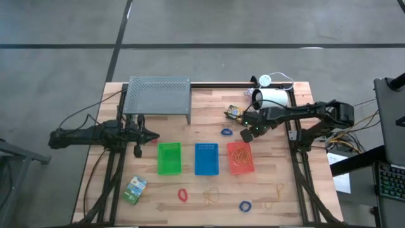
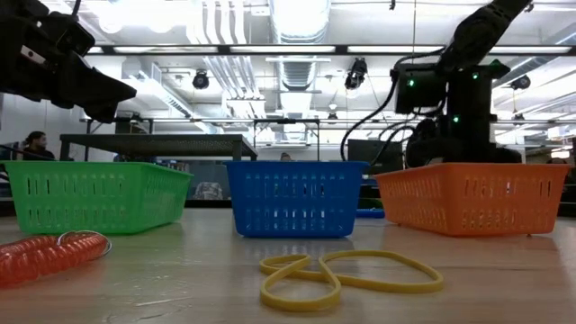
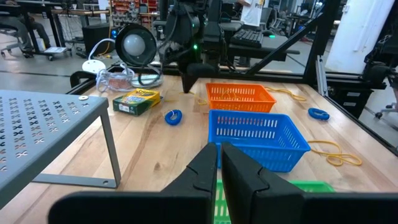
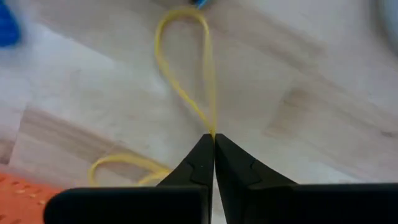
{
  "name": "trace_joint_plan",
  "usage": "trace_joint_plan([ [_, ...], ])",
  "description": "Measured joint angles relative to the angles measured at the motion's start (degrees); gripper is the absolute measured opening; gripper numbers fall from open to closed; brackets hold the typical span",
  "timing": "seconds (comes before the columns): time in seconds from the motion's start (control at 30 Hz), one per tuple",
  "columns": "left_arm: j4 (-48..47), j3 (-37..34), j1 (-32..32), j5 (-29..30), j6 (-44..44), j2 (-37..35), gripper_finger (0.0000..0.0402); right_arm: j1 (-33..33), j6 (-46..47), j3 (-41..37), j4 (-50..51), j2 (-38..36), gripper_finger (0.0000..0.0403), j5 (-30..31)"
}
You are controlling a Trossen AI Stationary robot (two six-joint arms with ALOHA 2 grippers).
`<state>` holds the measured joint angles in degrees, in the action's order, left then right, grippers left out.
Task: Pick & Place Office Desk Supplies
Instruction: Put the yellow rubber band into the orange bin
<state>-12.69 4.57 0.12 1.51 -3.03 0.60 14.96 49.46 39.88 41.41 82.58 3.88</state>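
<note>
Yellow rubber band (image 4: 186, 93) sits pinched in our right gripper (image 4: 214, 138), beside the orange basket (image 1: 240, 158). Our left gripper (image 3: 219, 148), fingers pressed together, waits in the air near the green basket (image 1: 169, 158).

The red loop (image 2: 49, 255) runs off the low view's edge, and the yellow band's (image 4: 186, 93) lower end hides behind the right gripper (image 4: 213, 138).
</note>
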Motion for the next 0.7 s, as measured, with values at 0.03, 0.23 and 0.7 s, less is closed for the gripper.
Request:
trace_joint_plan([
  [0.03,-0.02,-0.01,-0.02,-0.02,0.0,0.0,0.0028,0.0,0.06,0.0,0.3,-0.74,0.0008,0.2],
  [0.23,0.0,0.01,-0.01,0.0,0.0,0.0,0.0028,-0.01,0.41,0.07,1.51,-4.84,0.0008,1.07],
  [0.7,0.0,0.01,-0.02,0.0,0.0,0.0,0.0028,-0.07,0.08,0.09,3.32,-14.13,0.0008,3.92],
])
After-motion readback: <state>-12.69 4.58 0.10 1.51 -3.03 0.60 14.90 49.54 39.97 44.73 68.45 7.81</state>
